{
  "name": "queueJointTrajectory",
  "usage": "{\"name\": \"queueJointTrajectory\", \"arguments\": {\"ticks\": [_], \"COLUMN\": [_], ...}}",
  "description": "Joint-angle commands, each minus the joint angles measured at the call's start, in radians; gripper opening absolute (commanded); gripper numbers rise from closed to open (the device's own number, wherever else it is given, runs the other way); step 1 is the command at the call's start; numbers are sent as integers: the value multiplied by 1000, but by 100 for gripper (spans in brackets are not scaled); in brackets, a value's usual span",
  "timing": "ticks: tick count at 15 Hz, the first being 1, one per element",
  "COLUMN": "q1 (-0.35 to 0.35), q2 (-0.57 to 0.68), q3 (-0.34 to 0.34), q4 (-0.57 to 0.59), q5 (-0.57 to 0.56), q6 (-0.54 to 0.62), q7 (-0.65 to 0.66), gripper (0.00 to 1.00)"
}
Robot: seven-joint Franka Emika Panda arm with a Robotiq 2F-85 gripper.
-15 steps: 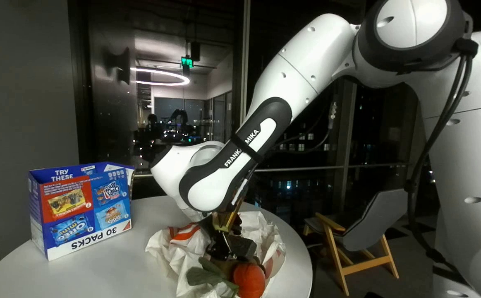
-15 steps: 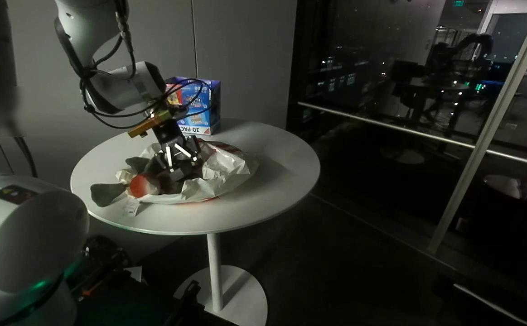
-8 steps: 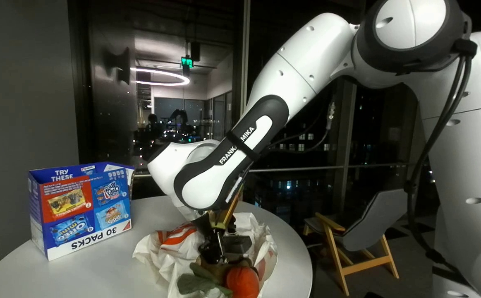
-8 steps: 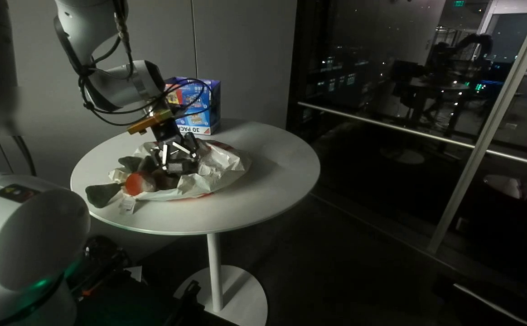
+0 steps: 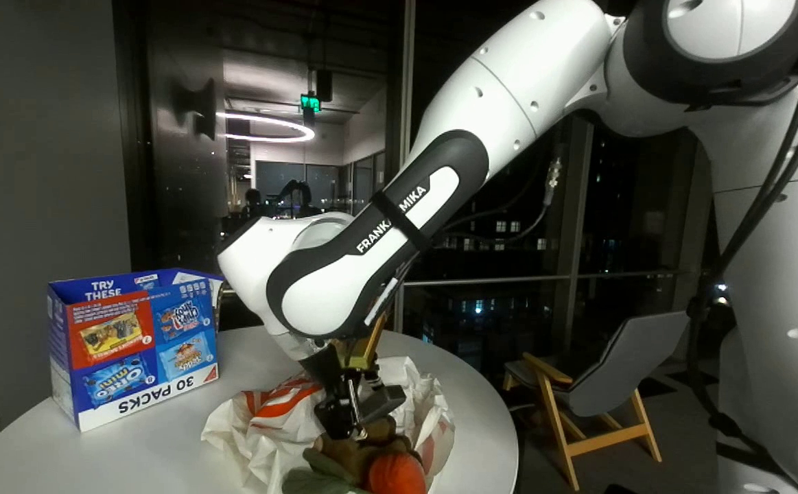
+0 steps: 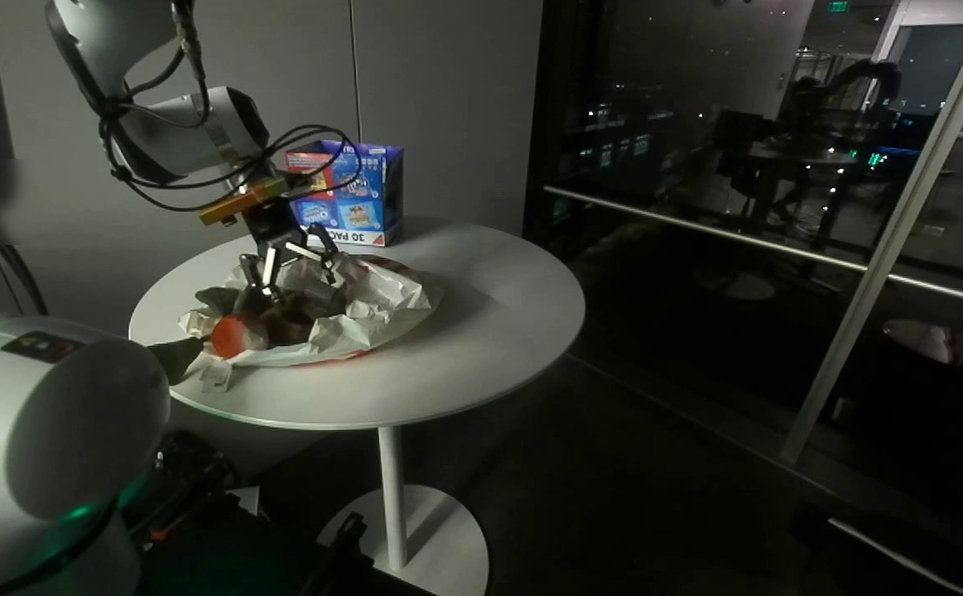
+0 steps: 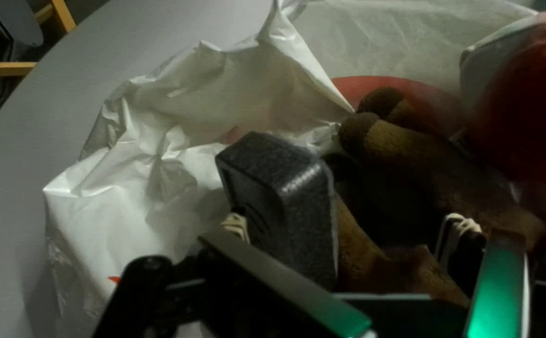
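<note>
My gripper [image 6: 300,284] points down over a crumpled white bag [image 6: 390,302] with red print, on a round table. In the wrist view a dark grey block [image 7: 301,197] stands between the spread fingers, close beside the left one. A wide gap separates it from the right finger; whether it touches the left one I cannot tell. Under the block lies a brown plush toy [image 7: 409,150]. In an exterior view the toy's orange-red round part [image 5: 396,473] and green floppy part [image 5: 323,473] show. Part of the toy is hidden behind the block and fingers.
A blue snack box [image 5: 134,350] stands at the table's far side. The white round table [image 6: 481,356] ends in a curved edge. A grey chair with wooden legs [image 5: 597,384] and a window lie beyond. Loose cables [image 6: 315,132] loop around the wrist.
The gripper has spread its fingers away from the grey block, which has stayed low on the toy. Bag, toy and block have shifted left in both exterior views, and the arm has shifted too.
</note>
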Motion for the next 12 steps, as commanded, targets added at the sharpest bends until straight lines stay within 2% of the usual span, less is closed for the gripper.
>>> {"name": "queueJointTrajectory", "arguments": {"ticks": [1,7,12], "q1": [9,17,5], "q2": [-10,-31,-129], "q3": [1,13,10], "q4": [6,10,-89], "q5": [2,4,9], "q6": [-30,-58,-111], "q7": [-1,-29,-37], "gripper": [100,100,100]}}
